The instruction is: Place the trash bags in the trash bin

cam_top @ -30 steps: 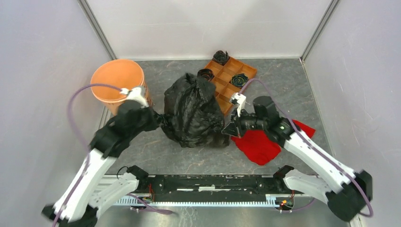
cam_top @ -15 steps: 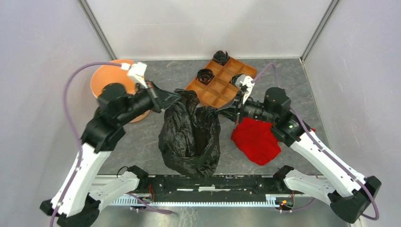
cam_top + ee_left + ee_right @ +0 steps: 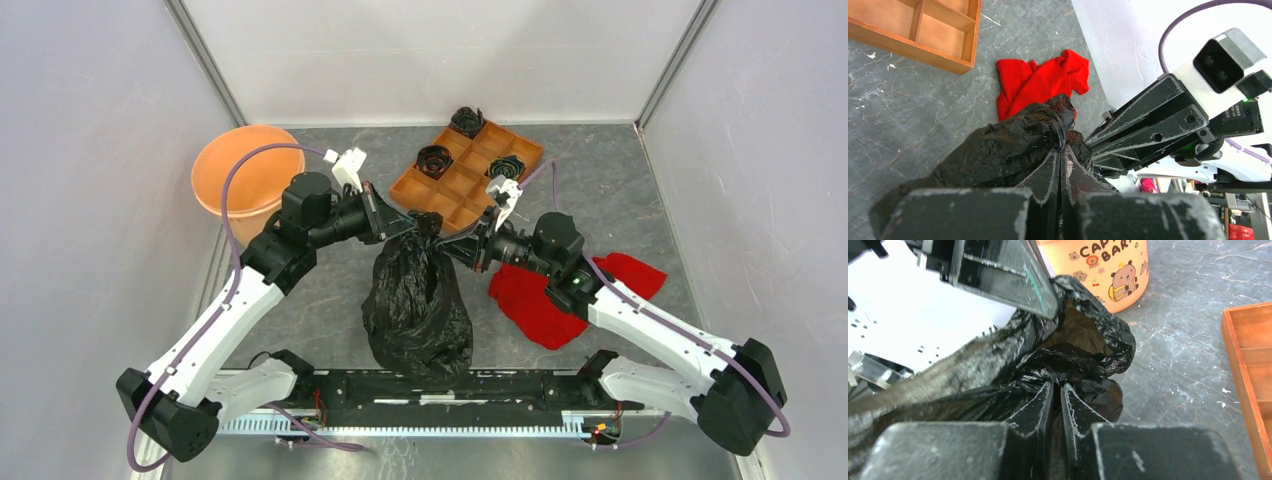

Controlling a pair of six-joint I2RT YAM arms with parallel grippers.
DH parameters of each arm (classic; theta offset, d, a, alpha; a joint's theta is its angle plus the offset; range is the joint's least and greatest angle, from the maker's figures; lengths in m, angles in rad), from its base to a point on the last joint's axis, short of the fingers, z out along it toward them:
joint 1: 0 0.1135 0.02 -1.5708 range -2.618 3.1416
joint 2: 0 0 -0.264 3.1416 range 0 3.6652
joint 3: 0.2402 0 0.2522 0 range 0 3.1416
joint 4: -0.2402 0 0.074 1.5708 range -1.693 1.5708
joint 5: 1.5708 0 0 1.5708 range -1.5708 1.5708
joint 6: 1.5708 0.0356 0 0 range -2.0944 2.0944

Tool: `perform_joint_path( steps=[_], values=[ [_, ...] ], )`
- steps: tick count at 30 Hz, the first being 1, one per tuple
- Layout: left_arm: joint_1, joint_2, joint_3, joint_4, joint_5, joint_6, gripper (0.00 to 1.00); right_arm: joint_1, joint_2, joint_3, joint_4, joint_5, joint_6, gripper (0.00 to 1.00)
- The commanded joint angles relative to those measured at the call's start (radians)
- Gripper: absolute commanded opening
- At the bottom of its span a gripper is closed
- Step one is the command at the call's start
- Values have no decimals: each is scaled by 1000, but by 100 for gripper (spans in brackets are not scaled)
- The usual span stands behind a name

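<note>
A large wrinkled black trash bag [image 3: 418,300] hangs by its gathered neck over the middle of the table. My left gripper [image 3: 405,225] is shut on that neck from the left; its jaws are pressed together on the film [image 3: 998,150]. My right gripper [image 3: 447,243] meets it from the right with its jaws a narrow slit apart, and bunched film [image 3: 1083,345] lies at its tips [image 3: 1056,382]. The orange trash bin [image 3: 245,175] stands at the far left, nothing showing inside. Three small black wads [image 3: 434,157] sit in the tray.
A flat orange compartment tray [image 3: 460,185] lies at the back centre, just beyond the grippers. A red cloth [image 3: 545,300] lies under my right arm. Grey walls close in both sides and the back.
Both grippers have drawn together over the middle, pulling the bag's open mouth shut into a neck. The bag now hangs narrower. My right jaws have parted slightly.
</note>
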Motion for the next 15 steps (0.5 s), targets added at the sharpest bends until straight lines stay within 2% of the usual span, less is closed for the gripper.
perform_joint_path(
  steps=[1, 7, 11, 15],
  values=[
    [-5, -7, -15, 82, 20, -50, 2, -2, 31, 39, 120, 36, 82, 15],
    [-5, 4, -12, 89, 13, -66, 2, -1, 34, 75, 80, 46, 86, 18],
    [-5, 14, -26, 103, 14, -88, 2, -1, 52, 36, 181, -31, 156, 21],
    [-5, 24, -50, 144, 30, -122, 2, 5, 60, 16, 225, -38, 183, 32]
  ],
)
